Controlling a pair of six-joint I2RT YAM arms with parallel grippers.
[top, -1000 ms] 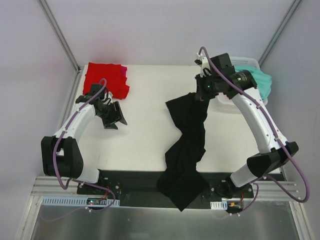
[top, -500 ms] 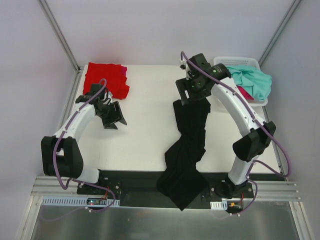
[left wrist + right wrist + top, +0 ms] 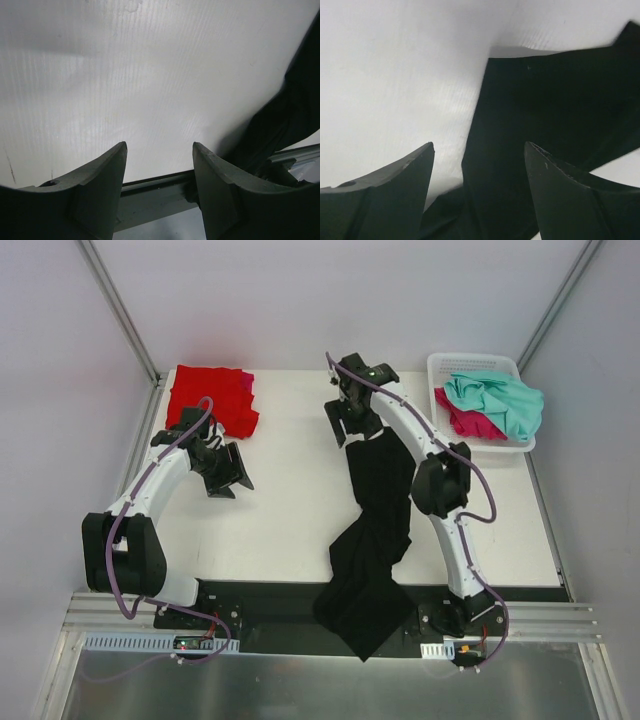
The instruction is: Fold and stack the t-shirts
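Observation:
A large black t-shirt lies in a long crumpled strip down the middle of the table, its lower end hanging over the near edge. My right gripper hovers open just beyond the shirt's far end, holding nothing. The right wrist view shows the black t-shirt lying under the open right gripper. A folded red t-shirt with a magenta-pink edge sits at the far left. My left gripper rests open and empty just in front of the folded red shirt. In the left wrist view the left gripper has bare table between its fingers.
A white lattice basket stands at the far right holding a teal-mint t-shirt and a magenta-pink one. The black t-shirt shows at the right of the left wrist view. Metal frame posts rise at the back corners.
The right gripper opened and let go of the black t-shirt, then swung left from the basket. The shirt's far end dropped flat onto the table. The left arm stayed still.

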